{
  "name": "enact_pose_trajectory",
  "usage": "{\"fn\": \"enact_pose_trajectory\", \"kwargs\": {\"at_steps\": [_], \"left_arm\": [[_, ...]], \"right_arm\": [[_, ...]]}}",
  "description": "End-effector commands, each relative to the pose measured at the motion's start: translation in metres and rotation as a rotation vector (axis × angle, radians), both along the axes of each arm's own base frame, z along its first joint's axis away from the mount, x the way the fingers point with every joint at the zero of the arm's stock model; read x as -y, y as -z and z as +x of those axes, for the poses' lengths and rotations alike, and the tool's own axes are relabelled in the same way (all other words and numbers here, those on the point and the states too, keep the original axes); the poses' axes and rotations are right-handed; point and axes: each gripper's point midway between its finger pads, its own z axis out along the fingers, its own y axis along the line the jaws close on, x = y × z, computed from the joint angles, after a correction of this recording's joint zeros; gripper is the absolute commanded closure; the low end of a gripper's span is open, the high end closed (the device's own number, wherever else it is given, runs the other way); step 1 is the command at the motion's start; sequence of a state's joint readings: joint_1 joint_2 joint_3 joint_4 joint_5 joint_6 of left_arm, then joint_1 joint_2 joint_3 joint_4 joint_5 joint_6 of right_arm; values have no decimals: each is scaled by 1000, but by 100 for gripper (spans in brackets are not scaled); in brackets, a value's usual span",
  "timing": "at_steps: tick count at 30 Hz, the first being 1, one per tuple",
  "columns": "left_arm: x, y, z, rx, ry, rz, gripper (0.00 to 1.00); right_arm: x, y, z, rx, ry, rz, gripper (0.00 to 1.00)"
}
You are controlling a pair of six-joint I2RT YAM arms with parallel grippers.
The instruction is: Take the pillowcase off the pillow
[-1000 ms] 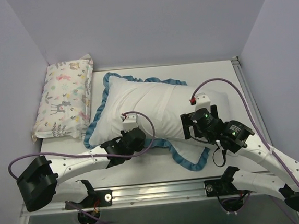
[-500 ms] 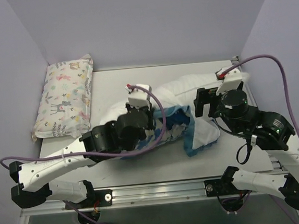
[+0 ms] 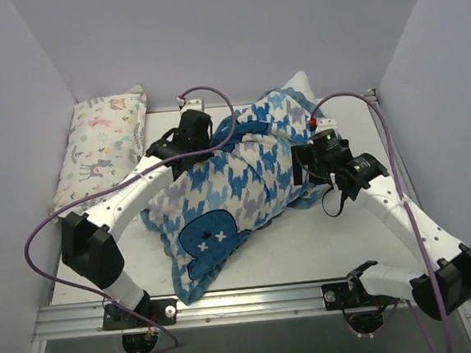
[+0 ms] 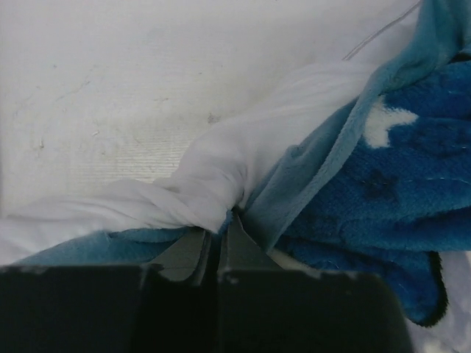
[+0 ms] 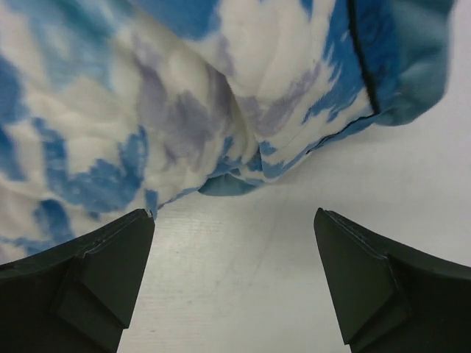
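At the centre of the surface [image 3: 332, 242], the pillowcase [image 3: 236, 185] covers most of the pillow [image 3: 298, 86]. The left end effector [image 4: 218, 239] pinches its fabric tightly. The right end effector [image 5: 234, 217] gapes wide and empty just beside it.

My overhead camera sits above and behind my two bases, looking down and forward across the whole table [image 3: 340, 242] to the back wall. My left wrist camera rides just behind my left gripper [image 4: 219, 237], so near that the pillowcase [image 4: 383, 169] crowds most of its frame. My right wrist camera looks out past my right gripper [image 5: 234, 215], low and close over the table. All three views share that pillowcase and the table under it
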State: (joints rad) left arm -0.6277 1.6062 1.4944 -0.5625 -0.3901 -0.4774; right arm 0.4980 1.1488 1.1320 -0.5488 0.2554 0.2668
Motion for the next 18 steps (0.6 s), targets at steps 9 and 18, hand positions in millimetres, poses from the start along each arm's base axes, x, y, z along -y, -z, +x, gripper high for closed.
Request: {"fn": "enact_pose_trajectory", "kwargs": {"at_steps": [9,18], "left_arm": [[16,-2,5,-5,70,-79,83],[-1,-51,-51,128,87,-125,17]], "right_arm": [[12,22,72,47,163,232,4],[8,73,80,-49,191,222,64]]}}
